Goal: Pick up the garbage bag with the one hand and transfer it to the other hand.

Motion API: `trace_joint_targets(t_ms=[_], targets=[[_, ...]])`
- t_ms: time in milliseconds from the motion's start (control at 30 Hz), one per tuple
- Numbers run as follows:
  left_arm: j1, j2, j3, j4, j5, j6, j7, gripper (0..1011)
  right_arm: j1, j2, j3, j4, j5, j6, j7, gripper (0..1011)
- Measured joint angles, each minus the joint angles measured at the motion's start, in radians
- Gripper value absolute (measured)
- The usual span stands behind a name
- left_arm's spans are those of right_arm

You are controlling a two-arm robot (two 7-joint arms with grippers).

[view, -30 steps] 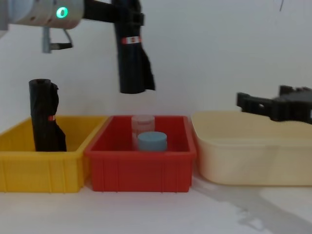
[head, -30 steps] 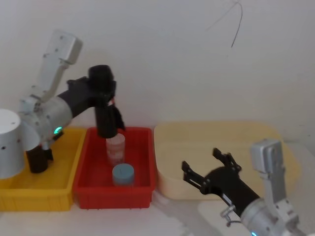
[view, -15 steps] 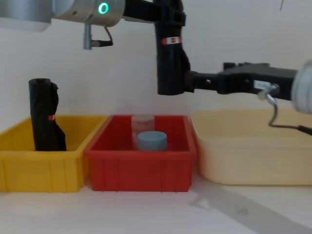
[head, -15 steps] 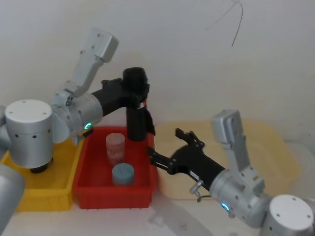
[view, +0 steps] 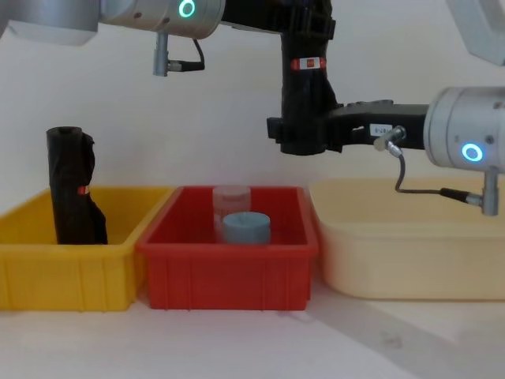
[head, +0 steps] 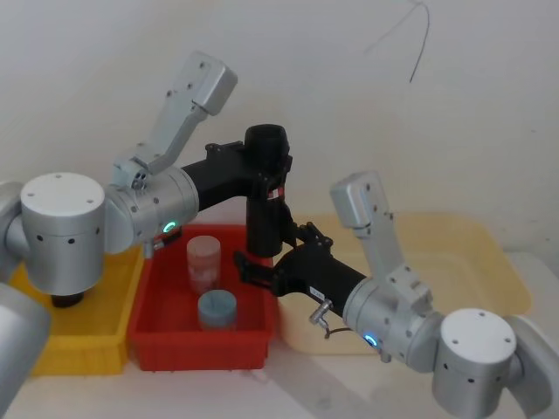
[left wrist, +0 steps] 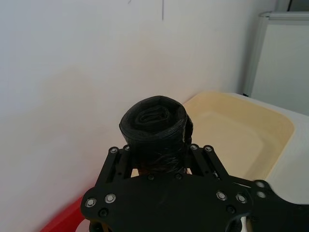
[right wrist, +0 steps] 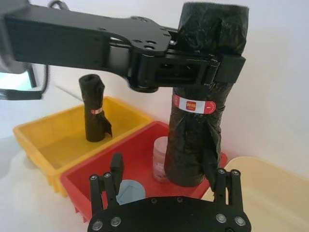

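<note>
Above red bin (view: pixel 229 260), garbage bag (view: pixel 304 99), left end effector (head: pixel 266 171) gripping, right one (right wrist: pixel 165 176) flanking

A slim black roll (view: pixel 71 189) stands upright in the yellow bin (view: pixel 79 284) at the left. The red bin (view: pixel 229 276) beside it holds a clear jar (view: pixel 231 197) and a blue cap (view: pixel 246 229). A cream tub (view: pixel 410 253) sits just right of it.

A narrow red-and-white label band (right wrist: pixel 193 104) wraps the garbage bag (right wrist: pixel 190 145); its white middle carries small red print, too small to read; a white sticker (view: pixel 381 129) with dark characters sits on the black body of the right end effector (right wrist: pixel 163 174), likewise illegible; the red band (right wrist: pixel 96 110) on the slimmer black roll (right wrist: pixel 94 123) shows no readable marks.
</note>
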Motion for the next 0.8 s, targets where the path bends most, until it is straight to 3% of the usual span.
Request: trace_joint_targets(t_ms=[400,800], targets=[[0.014,0.027,0.01,-0.03,-0.015,-0.029,-0.024,446,0.052,-0.003,-0.011,0.051,-0.039,0.052,-0.017,1001],[0.026,0.027,0.013,-0.046,-0.036,-0.05,-0.031,446,0.076,-0.005,-0.018,0.067,-0.065,0.087,-0.025,1001]])
